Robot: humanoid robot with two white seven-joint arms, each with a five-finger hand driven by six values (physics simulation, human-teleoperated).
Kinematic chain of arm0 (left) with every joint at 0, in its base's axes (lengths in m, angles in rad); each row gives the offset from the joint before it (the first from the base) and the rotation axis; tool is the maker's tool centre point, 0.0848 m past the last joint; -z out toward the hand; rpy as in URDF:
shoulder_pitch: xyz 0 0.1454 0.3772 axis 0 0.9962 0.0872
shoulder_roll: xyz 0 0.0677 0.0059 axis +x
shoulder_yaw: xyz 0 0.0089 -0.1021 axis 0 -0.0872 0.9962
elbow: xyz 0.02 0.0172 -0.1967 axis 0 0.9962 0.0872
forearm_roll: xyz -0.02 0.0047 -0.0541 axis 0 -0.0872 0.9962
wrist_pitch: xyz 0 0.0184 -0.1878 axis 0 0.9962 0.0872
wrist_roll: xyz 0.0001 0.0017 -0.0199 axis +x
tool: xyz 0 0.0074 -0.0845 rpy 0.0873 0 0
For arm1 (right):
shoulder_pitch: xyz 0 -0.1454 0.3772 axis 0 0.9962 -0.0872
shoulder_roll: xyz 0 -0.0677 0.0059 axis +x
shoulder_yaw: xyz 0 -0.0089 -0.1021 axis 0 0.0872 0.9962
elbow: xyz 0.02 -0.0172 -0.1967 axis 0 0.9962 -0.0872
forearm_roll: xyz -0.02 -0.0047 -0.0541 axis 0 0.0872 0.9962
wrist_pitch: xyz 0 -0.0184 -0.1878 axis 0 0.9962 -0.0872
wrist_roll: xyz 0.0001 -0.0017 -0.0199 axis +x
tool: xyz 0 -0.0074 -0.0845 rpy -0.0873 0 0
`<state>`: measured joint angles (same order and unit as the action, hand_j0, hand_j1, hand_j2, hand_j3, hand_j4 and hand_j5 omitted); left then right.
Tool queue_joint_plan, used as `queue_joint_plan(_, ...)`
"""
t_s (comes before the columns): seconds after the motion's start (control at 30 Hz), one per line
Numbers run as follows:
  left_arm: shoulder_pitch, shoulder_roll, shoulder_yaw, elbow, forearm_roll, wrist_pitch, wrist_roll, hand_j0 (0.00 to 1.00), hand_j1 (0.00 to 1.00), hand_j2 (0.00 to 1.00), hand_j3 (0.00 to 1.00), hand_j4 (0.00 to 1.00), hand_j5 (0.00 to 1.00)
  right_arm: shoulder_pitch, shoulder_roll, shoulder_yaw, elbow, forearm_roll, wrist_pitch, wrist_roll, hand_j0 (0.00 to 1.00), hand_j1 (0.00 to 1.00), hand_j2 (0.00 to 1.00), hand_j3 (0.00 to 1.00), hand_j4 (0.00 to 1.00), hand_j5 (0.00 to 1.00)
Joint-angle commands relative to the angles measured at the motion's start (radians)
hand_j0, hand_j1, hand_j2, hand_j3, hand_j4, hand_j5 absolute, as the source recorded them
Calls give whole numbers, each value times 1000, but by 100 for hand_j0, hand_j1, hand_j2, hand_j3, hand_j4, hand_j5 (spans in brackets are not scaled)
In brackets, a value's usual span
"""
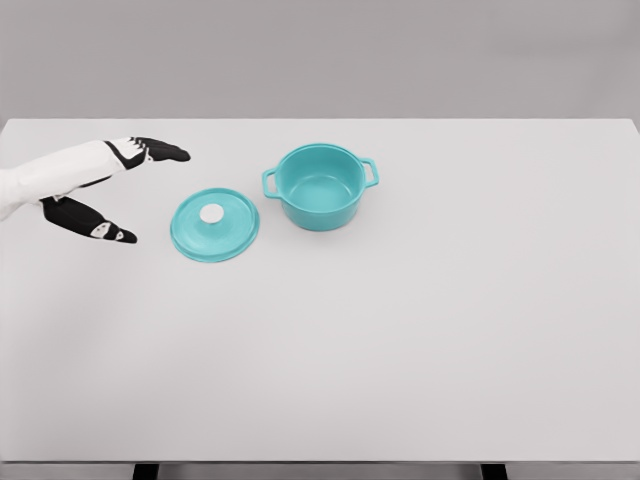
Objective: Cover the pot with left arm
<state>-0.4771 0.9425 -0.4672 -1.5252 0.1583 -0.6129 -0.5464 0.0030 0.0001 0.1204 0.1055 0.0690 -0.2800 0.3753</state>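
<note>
Nothing of the job is done as I read it: the pot stands uncovered on the surface, and the lid lies flat just beside it to the left, knob up, untouched. My left robot hand hovers left of the lid, apart from it, fingers spread wide and empty, thumb seemingly lowest. Reach, grasp and placing all remain.

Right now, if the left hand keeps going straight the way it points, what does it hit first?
Probably the teal lid, lying flat just right of the open left hand; height above the table is unclear.
</note>
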Motion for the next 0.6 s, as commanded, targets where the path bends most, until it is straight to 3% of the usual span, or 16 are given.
queue_joint_plan(0.0, -1, -8, -47, -18, 29, 2, 0, 100, 100, 100, 100, 100, 100, 0, 0, -1, 10, 0, -1, -1, 100, 100, 100, 100, 100, 100)
queue_joint_plan(0.07, -3, -71, -83, -16, 27, 2, 0, 100, 100, 100, 100, 100, 100, -1, 0, -1, 6, 0, -1, -1, 100, 100, 100, 100, 100, 100)
queue_joint_plan(0.13, -2, -73, -105, -16, 23, 2, 0, 100, 100, 100, 100, 100, 100, -1, 0, -2, 8, 0, -1, -1, 100, 100, 100, 100, 100, 100)
queue_joint_plan(0.33, -12, -91, -100, -18, 23, 2, 14, 100, 100, 100, 100, 100, 100, -1, 0, -4, 6, 0, -1, -1, 100, 100, 100, 100, 100, 100)
queue_joint_plan(0.43, -11, -131, -91, -16, 15, 2, 106, 100, 100, 100, 100, 100, 100, -1, 0, -4, 6, 0, -1, -1, 100, 100, 100, 100, 100, 100)
queue_joint_plan(0.57, -17, -131, -60, -7, 6, 2, 99, 100, 100, 100, 100, 100, 100, -1, 0, -4, 6, 0, -1, -1, 100, 100, 100, 100, 100, 100)
